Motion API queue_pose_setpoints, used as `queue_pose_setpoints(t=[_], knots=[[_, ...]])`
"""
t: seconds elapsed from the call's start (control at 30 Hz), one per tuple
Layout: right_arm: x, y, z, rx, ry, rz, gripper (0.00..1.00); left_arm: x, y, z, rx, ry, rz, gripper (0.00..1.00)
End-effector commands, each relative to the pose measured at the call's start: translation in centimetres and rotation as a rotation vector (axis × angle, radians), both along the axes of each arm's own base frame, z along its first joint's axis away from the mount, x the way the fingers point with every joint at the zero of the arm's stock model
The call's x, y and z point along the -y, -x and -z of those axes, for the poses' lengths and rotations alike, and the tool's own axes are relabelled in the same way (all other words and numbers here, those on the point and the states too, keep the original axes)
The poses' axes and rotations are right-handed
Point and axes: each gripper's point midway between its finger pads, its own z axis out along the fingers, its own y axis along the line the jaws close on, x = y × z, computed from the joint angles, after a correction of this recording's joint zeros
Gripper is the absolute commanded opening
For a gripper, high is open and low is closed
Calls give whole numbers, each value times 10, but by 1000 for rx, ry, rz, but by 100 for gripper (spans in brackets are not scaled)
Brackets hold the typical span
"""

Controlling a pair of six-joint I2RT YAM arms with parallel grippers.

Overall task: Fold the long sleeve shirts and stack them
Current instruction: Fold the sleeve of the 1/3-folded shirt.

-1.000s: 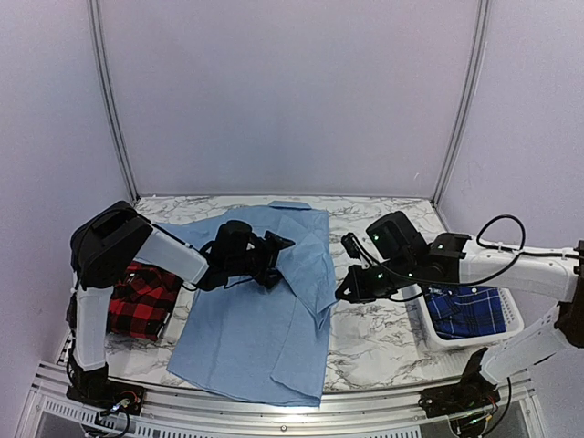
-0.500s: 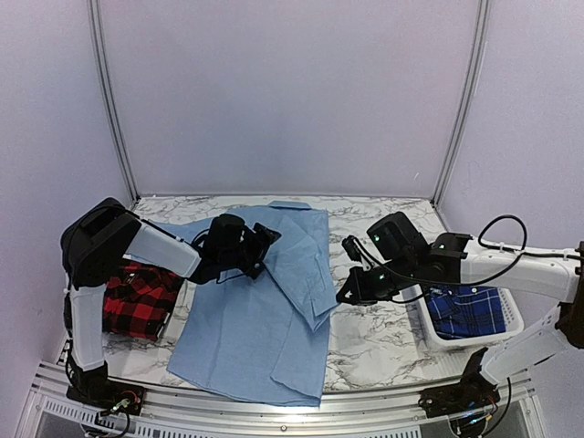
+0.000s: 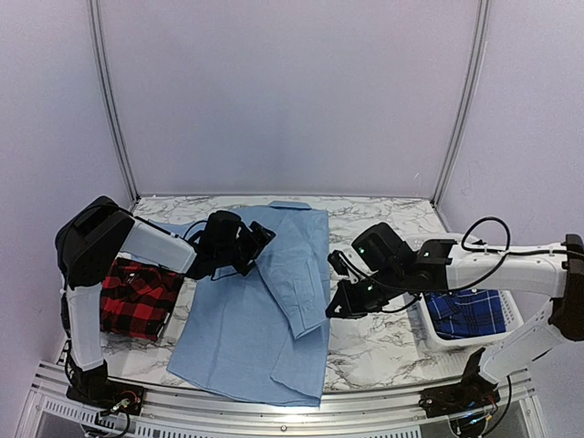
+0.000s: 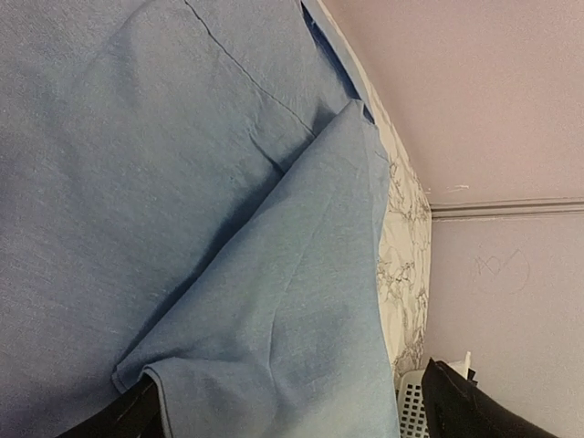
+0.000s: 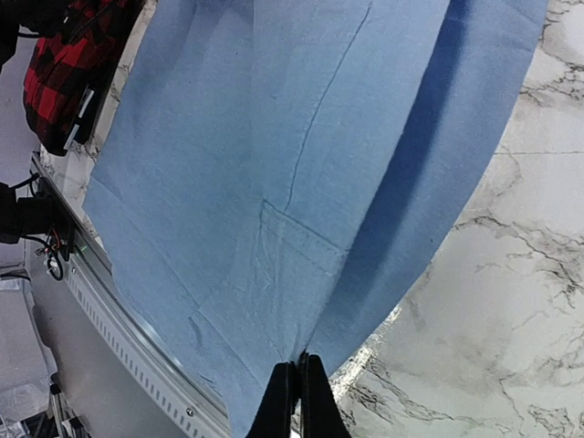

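Note:
The plain light blue shirt (image 3: 239,339) lies spread on the marble table, with a long flap (image 3: 294,274) folded over its right side. My right gripper (image 3: 334,310) is shut on the lower edge of that flap, and in the right wrist view its closed fingertips (image 5: 297,394) pinch the blue cloth (image 5: 274,182). My left gripper (image 3: 260,239) hovers open over the shirt's upper part; its fingers (image 4: 461,406) stand wide apart above the fold (image 4: 301,301). The red-and-black check shirt (image 3: 137,297) lies at the left. The dark blue plaid shirt (image 3: 467,312) is in a basket.
A white perforated basket (image 3: 436,334) stands at the right edge of the table, beside my right arm. The metal front rail (image 3: 274,412) runs along the near edge. Bare marble (image 3: 374,342) shows between the blue shirt and the basket.
My right gripper has moved left and nearer with the flap, drawing it further over the shirt. My left gripper has drawn back a little toward the far left.

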Motion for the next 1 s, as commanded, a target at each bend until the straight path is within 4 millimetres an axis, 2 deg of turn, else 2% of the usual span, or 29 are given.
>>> queue_pose_setpoints(t=[0.0,0.37,0.67,0.97], knots=[[-11,12,8,-34,-7,-30,0,-4,3,3,-3,-42,39,95],[-14,33,34,-97,28,-66,0,-1,23,7,-28,-84,149,96],[-19,54,40,-140,32,-116,0,-10,42,15,-60,-209,243,96],[-28,79,48,-172,37,-137,0,-19,53,7,-57,-293,291,96]])
